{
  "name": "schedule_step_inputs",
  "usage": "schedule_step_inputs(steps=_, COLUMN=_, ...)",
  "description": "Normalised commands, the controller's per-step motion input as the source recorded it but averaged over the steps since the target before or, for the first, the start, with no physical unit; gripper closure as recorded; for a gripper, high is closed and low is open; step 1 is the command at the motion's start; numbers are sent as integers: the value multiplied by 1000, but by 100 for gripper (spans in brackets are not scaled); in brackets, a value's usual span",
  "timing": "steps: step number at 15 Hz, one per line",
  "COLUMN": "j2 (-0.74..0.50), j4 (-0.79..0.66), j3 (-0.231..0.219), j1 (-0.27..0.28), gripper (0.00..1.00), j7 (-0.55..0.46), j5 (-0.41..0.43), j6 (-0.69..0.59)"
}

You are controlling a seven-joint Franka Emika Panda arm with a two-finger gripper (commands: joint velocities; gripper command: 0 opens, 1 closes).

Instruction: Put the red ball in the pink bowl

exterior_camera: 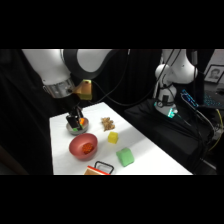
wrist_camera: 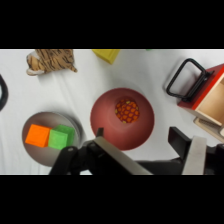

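The red ball [wrist_camera: 127,111] lies inside the pink bowl [wrist_camera: 107,131], a little off the bowl's middle, free of the pincer [wrist_camera: 145,145]. In the wrist view the pincer's two fingers rise from the bottom edge, spread apart with nothing between them; the bowl sits just ahead of them and partly between. In the side view the pincer [exterior_camera: 76,123] hangs over the grey metal bowl [exterior_camera: 81,130], which stands just beside the pink bowl [exterior_camera: 75,145] on the white surface [exterior_camera: 145,150]. That grey bowl [wrist_camera: 37,152] holds an orange block [wrist_camera: 38,135] and a green block [wrist_camera: 61,138], touching. Beyond the pincer lie a tiger toy [wrist_camera: 51,61] and a yellow block [wrist_camera: 106,54]. A green block [exterior_camera: 125,157] rests further off.
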Motion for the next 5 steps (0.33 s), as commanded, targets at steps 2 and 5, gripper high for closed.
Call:
schedule_step_inputs(steps=2, j2=-133, j4=169, j3=-17, j1=-44, gripper=0, j7=-115, j5=-103, j6=-233)
schedule_step_inputs(steps=5, j2=-124, j4=152, j3=-9, j1=-87, gripper=0, j7=-205, j5=-84, j6=-196)
